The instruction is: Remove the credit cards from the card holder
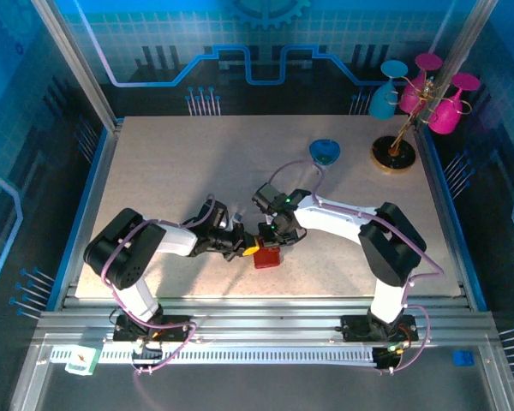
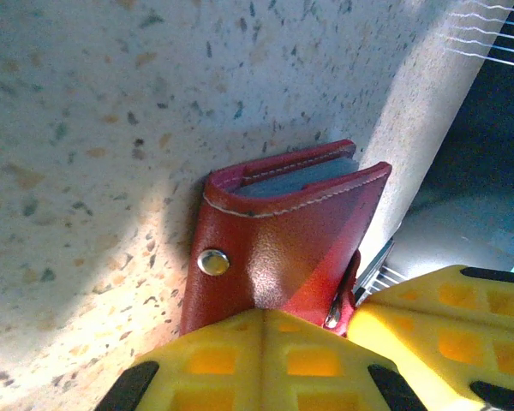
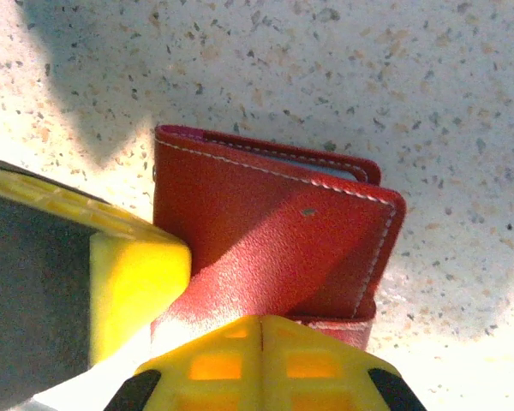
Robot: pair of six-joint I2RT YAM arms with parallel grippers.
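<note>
Left gripper (image 2: 346, 318): fingers clamped the card holder (image 2: 283, 235) at its edge.
Right gripper (image 3: 261, 324): fingers pinched its strap (image 3: 265, 257).
Card holder position: lay folded on the table (image 1: 171, 171), front centre, between both grippers.

The card holder (image 1: 267, 256) sits on the table (image 1: 171, 171) near its front edge, about midway across, between the 2 arms. The left gripper (image 1: 248, 250) touches its left side and the right gripper (image 1: 272, 240) meets it from behind (both have a hold on it). Inside it lie the credit cards (image 2: 300, 178). A small dish (image 1: 325, 152) stands well behind and to the right. A glass rack (image 1: 392, 154) is right of the dish, by the table's rear right corner.
</note>
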